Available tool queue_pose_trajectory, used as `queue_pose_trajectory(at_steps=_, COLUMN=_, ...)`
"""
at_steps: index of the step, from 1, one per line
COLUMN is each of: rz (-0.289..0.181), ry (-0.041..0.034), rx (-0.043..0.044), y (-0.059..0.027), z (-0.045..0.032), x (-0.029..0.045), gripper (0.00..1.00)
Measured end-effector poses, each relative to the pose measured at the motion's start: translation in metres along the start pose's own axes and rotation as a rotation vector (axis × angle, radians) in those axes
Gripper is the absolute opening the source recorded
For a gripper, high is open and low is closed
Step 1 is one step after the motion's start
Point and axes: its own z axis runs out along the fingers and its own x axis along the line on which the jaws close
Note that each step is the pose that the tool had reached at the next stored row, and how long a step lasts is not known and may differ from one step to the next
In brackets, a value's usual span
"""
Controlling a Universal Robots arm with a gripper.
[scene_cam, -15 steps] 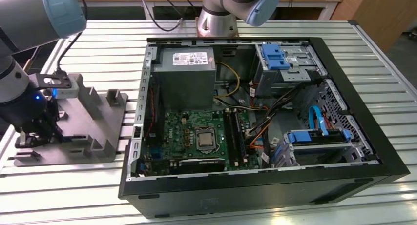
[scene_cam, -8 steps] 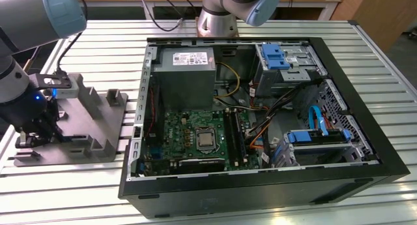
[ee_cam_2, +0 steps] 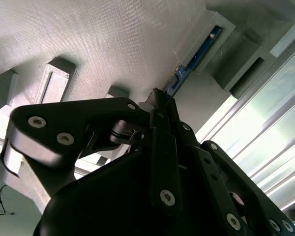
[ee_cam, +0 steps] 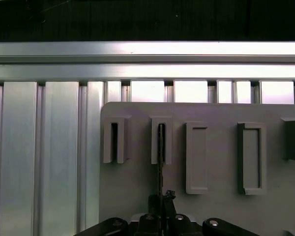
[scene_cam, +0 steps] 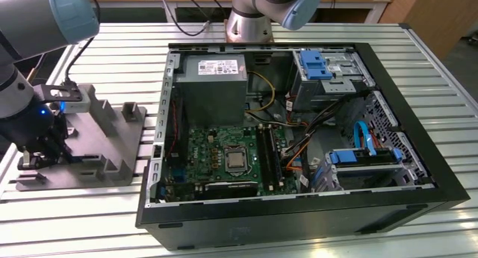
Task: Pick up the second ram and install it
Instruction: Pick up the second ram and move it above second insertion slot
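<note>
In the second wrist view the fingers (ee_cam_2: 161,129) pinch narrowly on the second ram (ee_cam_2: 201,51), seated in the grey fixture (ee_cam_2: 113,39) slot.

The slatted metal table (scene_cam: 75,227) carries a grey fixture (scene_cam: 123,149) and a computer case (scene_cam: 299,219) (opened).

The arm (scene_cam: 30,23) bends down at the exterior view's left, its tool (ee_cam_2: 160,98) pinched narrowly closed.

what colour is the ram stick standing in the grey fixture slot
Dark blue; the second ram shows best in the second wrist view.
</note>
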Motion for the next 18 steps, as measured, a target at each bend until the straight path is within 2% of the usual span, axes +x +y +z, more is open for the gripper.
queue_pose_trajectory(at_steps=2, rz=0.000, ry=-0.0002, rx=0.0002, y=0.0000, z=-0.0004, x=0.0000, gripper=0.14)
queue_pose_trajectory(at_steps=4, rz=0.000, ry=-0.0004, rx=0.0004, y=0.0001, z=-0.0039, x=0.0000, gripper=0.14)
queue_pose_trajectory(at_steps=11, rz=0.000, ry=0.0000, rx=0.0000, y=0.0010, z=-0.0329, x=0.0001, gripper=0.14)
queue_pose_trajectory(at_steps=18, rz=0.000, ry=-0.0001, rx=0.0001, y=0.0015, z=-0.0516, x=0.0002, gripper=0.14)
